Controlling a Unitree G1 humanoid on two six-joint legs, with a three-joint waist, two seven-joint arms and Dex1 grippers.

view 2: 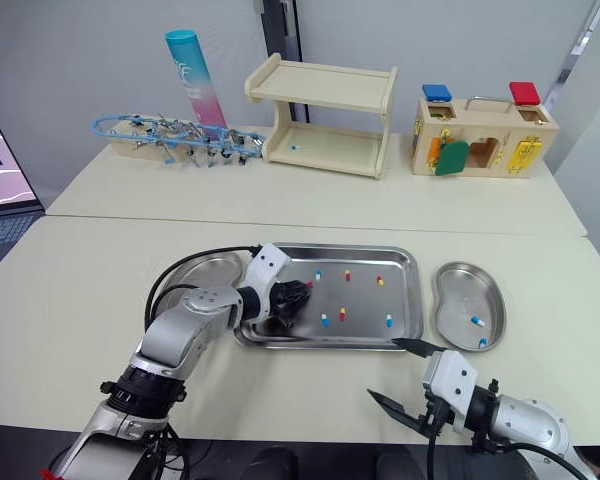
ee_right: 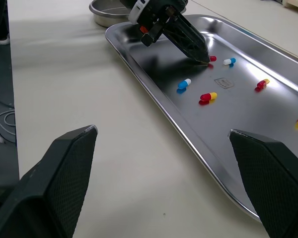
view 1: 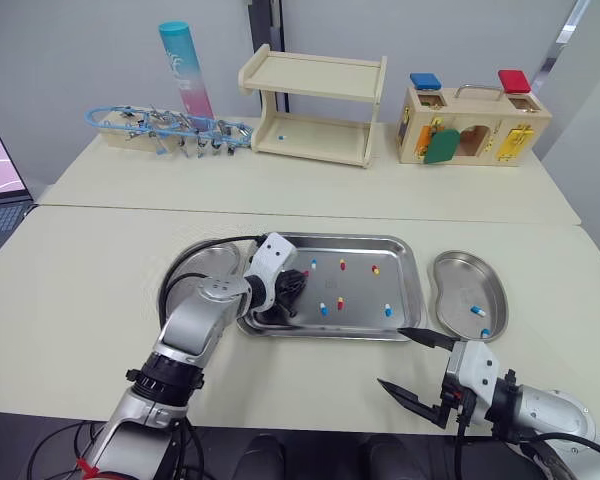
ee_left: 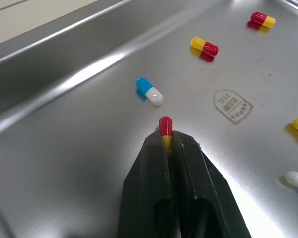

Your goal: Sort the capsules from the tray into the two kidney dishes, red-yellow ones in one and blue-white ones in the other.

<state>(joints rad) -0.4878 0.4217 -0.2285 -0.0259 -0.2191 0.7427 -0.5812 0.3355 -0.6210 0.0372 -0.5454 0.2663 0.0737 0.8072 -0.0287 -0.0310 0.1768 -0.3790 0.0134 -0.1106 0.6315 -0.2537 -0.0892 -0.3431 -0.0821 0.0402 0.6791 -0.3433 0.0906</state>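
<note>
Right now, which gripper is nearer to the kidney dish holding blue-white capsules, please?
Right. The right gripper is just in front of the kidney dish; the left gripper is over the tray's left end.

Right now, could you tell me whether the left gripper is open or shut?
Shut on a red-yellow capsule: the fingers of the left gripper pinch it, red end poking out, over the tray.

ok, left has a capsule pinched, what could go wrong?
1. The red-yellow capsule sits at the very tip of the left gripper, its red end sticking out; it may pop free on the lift.
2. The right kidney dish holds blue-white capsules, so this one goes in the left kidney dish, partly hidden by the left arm: easy to miss.
</note>
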